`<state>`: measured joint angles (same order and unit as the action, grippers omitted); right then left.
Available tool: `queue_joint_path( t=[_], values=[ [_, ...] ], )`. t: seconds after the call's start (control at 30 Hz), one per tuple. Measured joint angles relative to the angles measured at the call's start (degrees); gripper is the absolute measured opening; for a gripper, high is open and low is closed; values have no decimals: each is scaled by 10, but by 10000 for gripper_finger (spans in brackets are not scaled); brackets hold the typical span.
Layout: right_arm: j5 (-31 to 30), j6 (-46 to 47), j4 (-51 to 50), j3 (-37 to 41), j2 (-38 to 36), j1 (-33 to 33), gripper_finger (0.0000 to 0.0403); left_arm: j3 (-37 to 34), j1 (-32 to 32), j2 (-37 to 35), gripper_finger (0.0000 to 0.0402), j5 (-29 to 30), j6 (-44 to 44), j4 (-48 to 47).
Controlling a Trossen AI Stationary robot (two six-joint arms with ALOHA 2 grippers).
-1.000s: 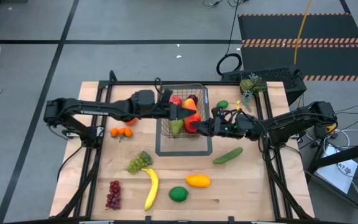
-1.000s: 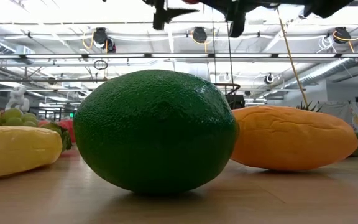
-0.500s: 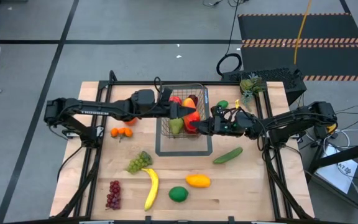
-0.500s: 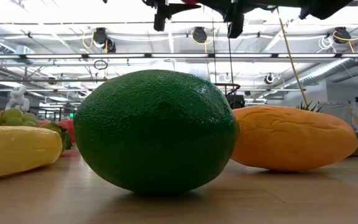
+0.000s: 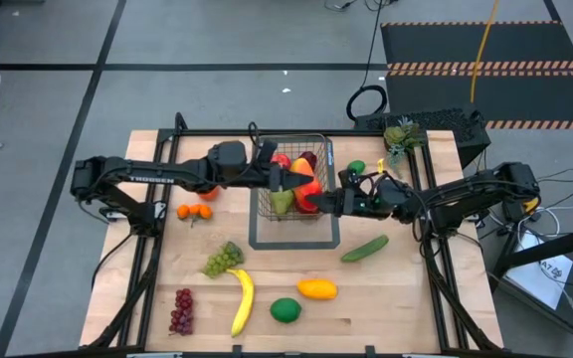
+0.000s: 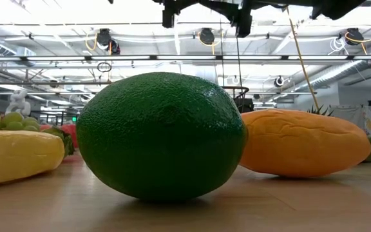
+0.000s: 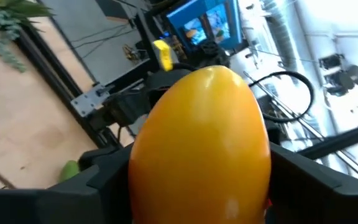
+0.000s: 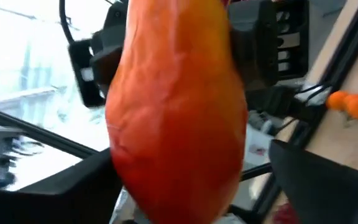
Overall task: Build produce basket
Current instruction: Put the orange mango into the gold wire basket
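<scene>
Left gripper (image 5: 288,179) sits slightly nearer its own side than a second ago; loose produce on the table has not shifted. Both grippers meet above the basket (image 5: 294,244), with one mango (image 7: 201,143) between them.

Left fingers (image 7: 104,186) press the mango on both sides: clamped. Right gripper (image 5: 318,202) stands wide around the same fruit, with one finger (image 8: 316,180) clearly apart from it.

Risk, as I judge it: the mango hangs on one grip only. Its skin is smooth, glossy and tapered, so it may slip. A right finger brushing it could twist it loose past the rim.

Mango: yellow-orange at one end, red at the other. Basket already holds red and green fruit
</scene>
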<state>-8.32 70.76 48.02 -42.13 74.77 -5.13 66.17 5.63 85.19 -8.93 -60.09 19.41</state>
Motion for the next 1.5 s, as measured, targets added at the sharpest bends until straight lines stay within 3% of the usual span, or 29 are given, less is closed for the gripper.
queue_joint_path(
  t=[0.07, 0.23, 0.4, 0.53, 0.7, 1.0, 1.17, 1.33, 1.5],
  values=[
    [14, 25, 13, 0, 0, -3, 391, 0, 6, 0, 293, -16, 8, 10],
    [22, 37, 14, 0, -3, -10, 365, 0, 27, 0, 268, -55, 25, 20],
    [-6, 34, 14, 0, -3, -14, 360, 0, 46, 0, 243, -111, 38, 20],
    [-5, 65, 15, 0, -3, -15, 360, 0, 57, 0, 252, -143, 43, 19],
    [37, 89, 15, 0, -3, -27, 360, 0, 78, -13, 278, -181, 40, 21],
    [40, 16, 12, 0, -3, -72, 360, 0, 125, -21, 262, -197, 67, 11],
    [38, -20, 37, 0, -3, -91, 360, 0, 142, -18, 253, -143, 124, -105],
    [37, -25, 39, 0, -3, -87, 360, -1, 147, -18, 271, -69, 174, -209],
    [46, 1, 67, 0, -3, -50, 360, 0, 146, -8, 282, 35, 203, -223]
  ],
)
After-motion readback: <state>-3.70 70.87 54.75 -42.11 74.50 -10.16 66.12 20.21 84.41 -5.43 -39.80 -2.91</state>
